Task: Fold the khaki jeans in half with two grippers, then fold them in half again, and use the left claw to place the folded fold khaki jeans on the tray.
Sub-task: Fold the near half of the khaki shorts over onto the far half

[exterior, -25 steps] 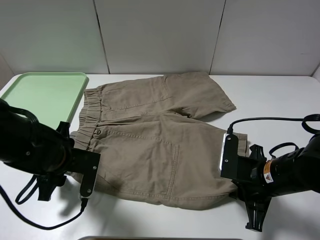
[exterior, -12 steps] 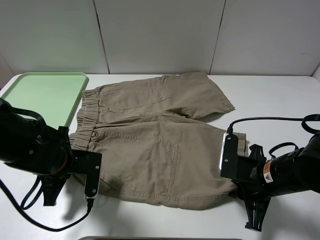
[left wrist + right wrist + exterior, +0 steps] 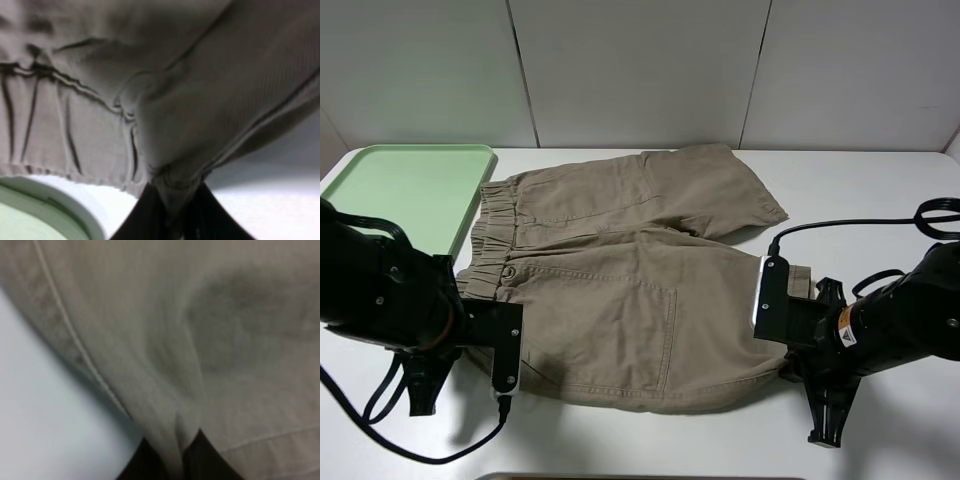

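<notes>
- Now the khaki jeans (image 3: 620, 280) lie spread flat on the white table (image 3: 880, 200). The gathered waistband points toward the tray (image 3: 400, 195) and the two legs point away from it.
- The tray sits at the far left corner of the table in the high view. The waistband's far end lies just beside the tray's rim; whether they touch cannot be told.
- The left claw (image 3: 172, 212) is at the near corner of the waistband, on the side away from the wall.
- In the left wrist view its two dark fingers (image 3: 145, 215) are drawn together on a pinch of khaki cloth. The fabric bunches into a small ridge between them, and the elastic gathers run off to one side.
- A curve of the green tray rim shows in a corner of that same view, near the waistband edge.
- The right gripper (image 3: 180, 460) is at the hem end of the near leg, well apart from the left claw, with the whole length of that leg between them.
- In the right wrist view its fingers (image 3: 210, 460) are closed on a fold of the cloth. The fabric rises as a narrow crease from between the tips, and a stitched seam runs alongside.
- In the high view only the left fingertips are hidden by the arm's own black body and camera plate.
- The far leg lies untouched, its hem spread away from the tray.
</notes>
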You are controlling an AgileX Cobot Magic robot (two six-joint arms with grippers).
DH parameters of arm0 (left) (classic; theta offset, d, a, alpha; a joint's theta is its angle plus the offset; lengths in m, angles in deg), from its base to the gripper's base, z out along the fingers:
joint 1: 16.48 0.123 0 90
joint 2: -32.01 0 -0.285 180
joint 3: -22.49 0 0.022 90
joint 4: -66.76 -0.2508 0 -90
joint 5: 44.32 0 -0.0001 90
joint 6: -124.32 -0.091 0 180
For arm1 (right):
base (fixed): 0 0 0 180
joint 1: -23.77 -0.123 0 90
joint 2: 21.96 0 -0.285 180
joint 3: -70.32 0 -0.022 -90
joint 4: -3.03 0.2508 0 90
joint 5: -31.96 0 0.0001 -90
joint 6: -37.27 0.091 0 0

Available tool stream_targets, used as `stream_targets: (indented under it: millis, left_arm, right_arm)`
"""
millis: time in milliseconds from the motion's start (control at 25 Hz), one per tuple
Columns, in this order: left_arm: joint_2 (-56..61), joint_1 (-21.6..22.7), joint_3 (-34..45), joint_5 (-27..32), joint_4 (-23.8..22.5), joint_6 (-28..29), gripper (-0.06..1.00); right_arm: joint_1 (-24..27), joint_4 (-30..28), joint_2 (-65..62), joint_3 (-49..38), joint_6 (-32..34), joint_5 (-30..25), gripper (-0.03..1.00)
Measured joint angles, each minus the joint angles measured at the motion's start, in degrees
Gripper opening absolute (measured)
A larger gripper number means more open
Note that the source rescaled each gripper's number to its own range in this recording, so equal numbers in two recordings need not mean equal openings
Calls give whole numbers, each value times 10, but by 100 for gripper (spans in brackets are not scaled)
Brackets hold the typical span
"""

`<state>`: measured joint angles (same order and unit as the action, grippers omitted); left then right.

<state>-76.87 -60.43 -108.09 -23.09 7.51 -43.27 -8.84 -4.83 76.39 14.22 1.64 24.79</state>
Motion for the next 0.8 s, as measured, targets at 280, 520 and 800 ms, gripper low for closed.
stream_targets:
  millis: [280, 520, 800]
  left_arm:
    - [92, -21, 1, 9, 40, -2, 0]
    - [156, -21, 2, 29, 48, 7, 0]
    - [226, -8, -5, 31, 22, 90, 0]
  right_arm:
    - [0, 1, -91, 0, 10, -3, 0]
    - [0, 1, -171, 0, 63, 12, 0]
    - [16, 13, -184, 0, 218, 147, 0]
